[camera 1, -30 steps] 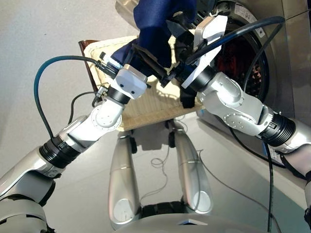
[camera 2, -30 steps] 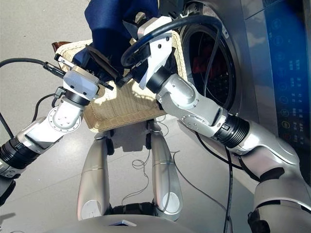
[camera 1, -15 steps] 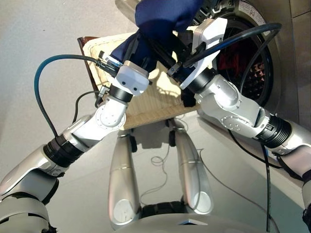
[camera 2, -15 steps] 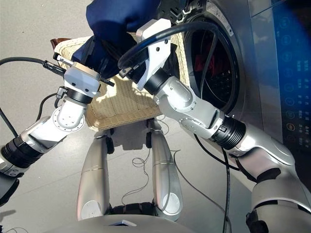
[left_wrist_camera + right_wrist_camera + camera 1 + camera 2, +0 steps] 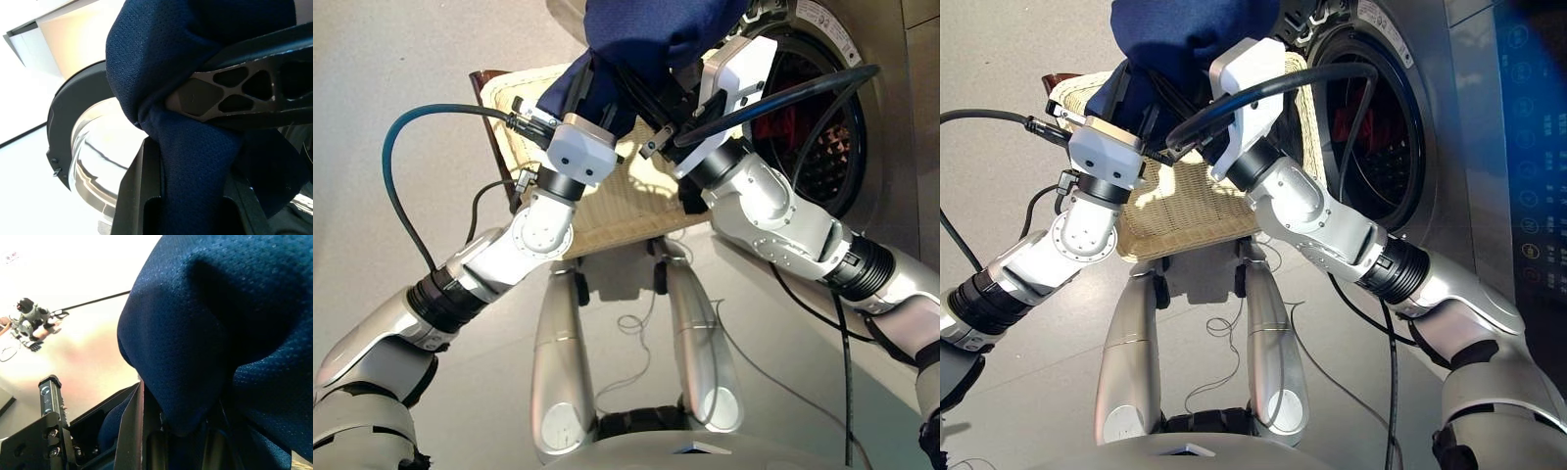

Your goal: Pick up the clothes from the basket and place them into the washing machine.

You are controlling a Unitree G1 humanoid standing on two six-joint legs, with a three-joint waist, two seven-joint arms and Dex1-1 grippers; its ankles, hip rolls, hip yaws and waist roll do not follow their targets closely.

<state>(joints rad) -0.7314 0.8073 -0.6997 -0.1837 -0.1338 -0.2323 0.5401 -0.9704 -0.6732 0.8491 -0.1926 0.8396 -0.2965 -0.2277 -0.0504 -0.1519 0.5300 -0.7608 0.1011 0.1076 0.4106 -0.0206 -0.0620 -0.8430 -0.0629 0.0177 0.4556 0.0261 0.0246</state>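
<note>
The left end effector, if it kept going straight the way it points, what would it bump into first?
Probably the washing machine's open door. The left end effector, shut on the navy garment, looks toward that door's dark rim and glass in its wrist view. Depth is unclear.

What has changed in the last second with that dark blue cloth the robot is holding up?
Both grippers have carried the navy blue cloth garment higher and a little toward the dark grey washing machine's round drum opening. The left gripper and right gripper stay clamped on it. The cream-white woven wicker basket looks unmoved, and something red still lies in the drum.
</note>
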